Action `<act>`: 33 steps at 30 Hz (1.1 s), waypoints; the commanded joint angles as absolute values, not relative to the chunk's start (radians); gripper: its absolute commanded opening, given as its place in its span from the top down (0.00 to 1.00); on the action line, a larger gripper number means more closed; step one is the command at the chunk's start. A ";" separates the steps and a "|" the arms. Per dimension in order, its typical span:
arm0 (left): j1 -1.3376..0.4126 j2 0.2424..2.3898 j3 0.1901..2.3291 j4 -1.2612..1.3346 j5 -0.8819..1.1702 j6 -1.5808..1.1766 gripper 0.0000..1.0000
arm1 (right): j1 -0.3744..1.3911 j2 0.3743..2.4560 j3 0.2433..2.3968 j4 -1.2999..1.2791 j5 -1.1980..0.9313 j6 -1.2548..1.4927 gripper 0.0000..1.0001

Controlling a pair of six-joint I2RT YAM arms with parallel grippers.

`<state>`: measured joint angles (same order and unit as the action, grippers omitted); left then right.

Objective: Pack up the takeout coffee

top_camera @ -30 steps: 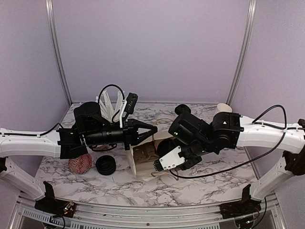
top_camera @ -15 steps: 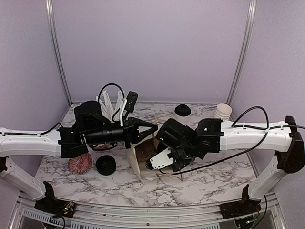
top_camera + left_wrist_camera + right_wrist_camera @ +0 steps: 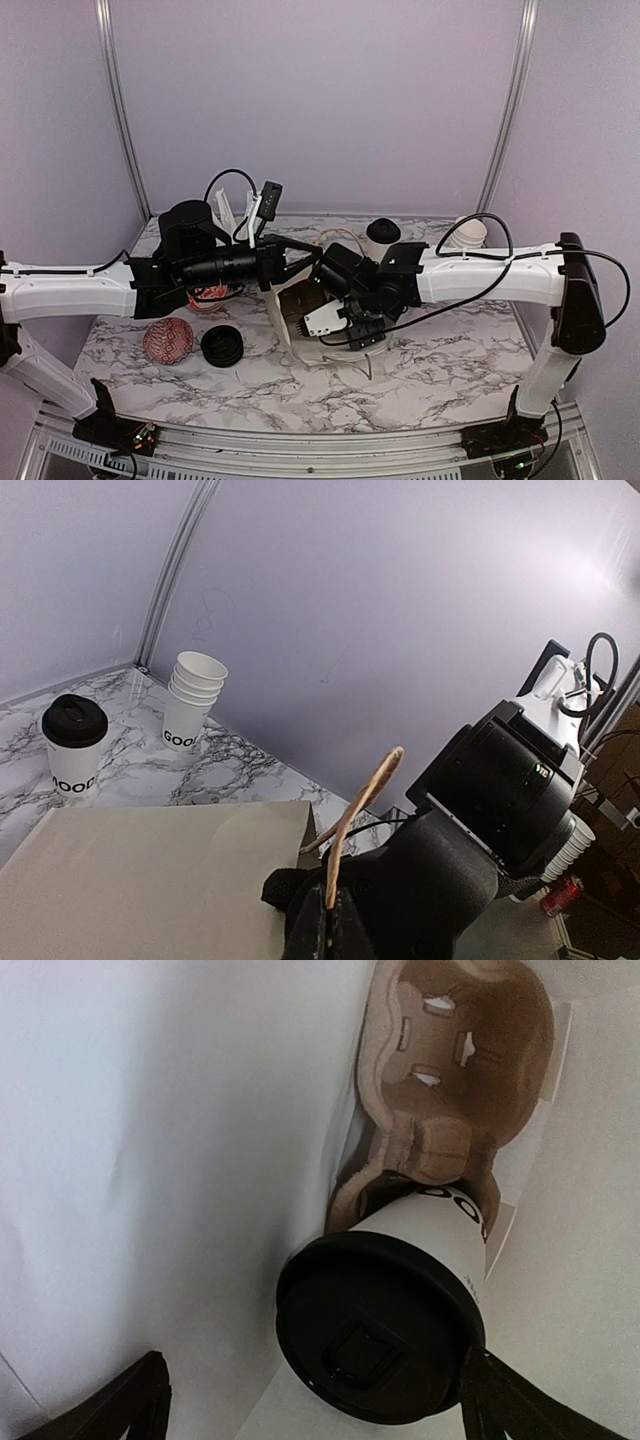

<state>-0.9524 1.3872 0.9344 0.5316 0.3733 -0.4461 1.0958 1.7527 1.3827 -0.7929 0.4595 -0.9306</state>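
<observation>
A bag [image 3: 290, 330] sits mid-table [image 3: 430, 390], its handle [image 3: 355, 810] between the fingers of the left gripper [image 3: 328, 920]; inside it is a cup tray [image 3: 455, 1060] with one lidded cup [image 3: 385, 1320] in a pocket. Left of the bag sit a bowl [image 3: 167, 340] and, just to its right, a stack of lids [image 3: 222, 346]. Behind the bag, to the right, a second lidded cup [image 3: 73, 745] stands beside a stack of cups [image 3: 192, 700].

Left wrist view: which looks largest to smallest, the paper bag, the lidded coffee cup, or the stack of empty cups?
1. Paper bag: largest, though also nearest the camera.
2. Lidded coffee cup and stack of empty cups: they look about the same size, so I can't rank them.
</observation>
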 commanded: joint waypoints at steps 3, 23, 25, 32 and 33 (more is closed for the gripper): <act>-0.925 1.430 0.965 0.615 0.501 -0.531 1.00 | 1.079 1.793 1.403 -0.696 0.504 -0.929 0.06; -0.919 1.442 1.062 0.510 0.662 -0.707 1.00 | 1.121 1.698 1.526 -0.940 0.405 -0.904 0.18; -0.920 1.442 1.065 0.467 0.669 -0.696 1.00 | 1.131 1.681 1.527 -0.958 0.379 -0.900 0.18; -0.916 1.438 1.101 0.237 0.618 -0.550 0.99 | 1.158 1.664 1.502 -0.975 0.364 -0.919 0.12; -0.917 1.440 1.115 0.198 0.605 -0.524 0.99 | 1.158 1.665 1.489 -0.961 0.372 -0.925 0.11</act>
<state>-0.9005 1.4372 1.0752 0.4236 0.6003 -0.6300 1.1446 1.6836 1.4750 -1.0019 0.3824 -0.9245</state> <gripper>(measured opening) 0.020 0.875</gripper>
